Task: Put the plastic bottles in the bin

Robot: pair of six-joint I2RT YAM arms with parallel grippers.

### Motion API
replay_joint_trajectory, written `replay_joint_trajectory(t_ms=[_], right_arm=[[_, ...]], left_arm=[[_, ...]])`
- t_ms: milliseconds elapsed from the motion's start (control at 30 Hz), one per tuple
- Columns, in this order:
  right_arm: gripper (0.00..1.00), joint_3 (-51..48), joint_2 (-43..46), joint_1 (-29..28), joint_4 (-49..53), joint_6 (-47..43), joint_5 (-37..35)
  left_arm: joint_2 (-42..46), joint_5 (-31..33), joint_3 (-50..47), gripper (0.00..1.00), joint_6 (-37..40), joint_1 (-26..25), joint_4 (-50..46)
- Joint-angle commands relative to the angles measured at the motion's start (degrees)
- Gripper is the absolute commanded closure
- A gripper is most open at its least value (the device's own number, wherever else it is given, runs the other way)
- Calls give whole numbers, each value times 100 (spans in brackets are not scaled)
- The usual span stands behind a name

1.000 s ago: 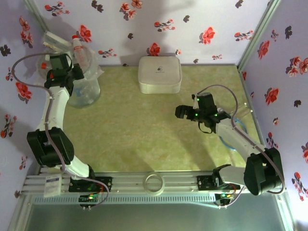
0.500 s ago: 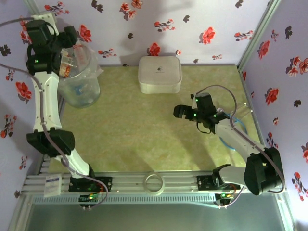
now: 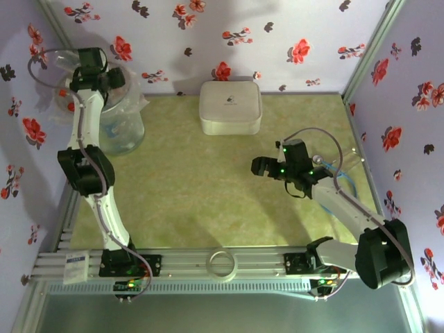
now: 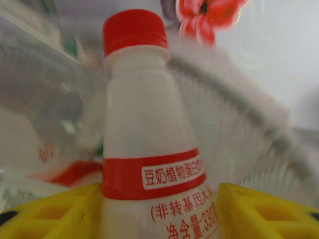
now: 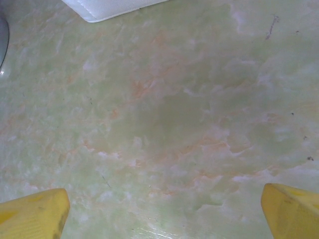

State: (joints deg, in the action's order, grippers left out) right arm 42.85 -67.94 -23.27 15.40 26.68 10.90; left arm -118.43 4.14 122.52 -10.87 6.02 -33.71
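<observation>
A whitish plastic bottle [image 4: 144, 149] with a red cap and a red-white label stands upright between the yellow fingers of my left gripper [image 4: 159, 209]. The left finger lies against it and a thin gap shows at the right finger [image 4: 259, 209]; whether they grip is unclear. Behind the bottle is the translucent bin [image 4: 239, 124] with its crinkly liner. From above, my left gripper [image 3: 104, 75] is at the rim of the bin [image 3: 123, 128] in the far left corner. My right gripper [image 3: 258, 166] hovers open over bare table, its fingers spread wide in the right wrist view [image 5: 164, 214].
A white rounded-square box [image 3: 230, 107] sits at the back centre; its corner [image 5: 109, 7] shows in the right wrist view. A stethoscope with blue tubing [image 3: 343, 186] lies under the right arm by the right wall. Flowered walls close three sides.
The left arm lifted high against the back-left wall, then came down again to the bin's rim. The right gripper drifted slightly toward the front of the table.
</observation>
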Motion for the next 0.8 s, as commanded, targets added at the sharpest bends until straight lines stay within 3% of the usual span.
replay_joint_trajectory(t_ms=[0, 167, 300, 533, 767], right_arm=[[1, -88, 35, -46, -93, 142, -47], [1, 47, -171, -123, -117, 110, 72], [1, 92, -150, -143, -62, 68, 27], [1, 83, -23, -152, -41, 139, -48], [1, 169, -44, -164, 5, 94, -95]], left_arm=[[988, 569, -1040, 49, -212, 65, 491], [1442, 592, -1990, 56, -433, 154, 678], [1392, 408, -1774, 55, -381, 153, 578], [1065, -86, -612, 12, -184, 128, -3], [1464, -221, -393, 4, 81, -17, -78]])
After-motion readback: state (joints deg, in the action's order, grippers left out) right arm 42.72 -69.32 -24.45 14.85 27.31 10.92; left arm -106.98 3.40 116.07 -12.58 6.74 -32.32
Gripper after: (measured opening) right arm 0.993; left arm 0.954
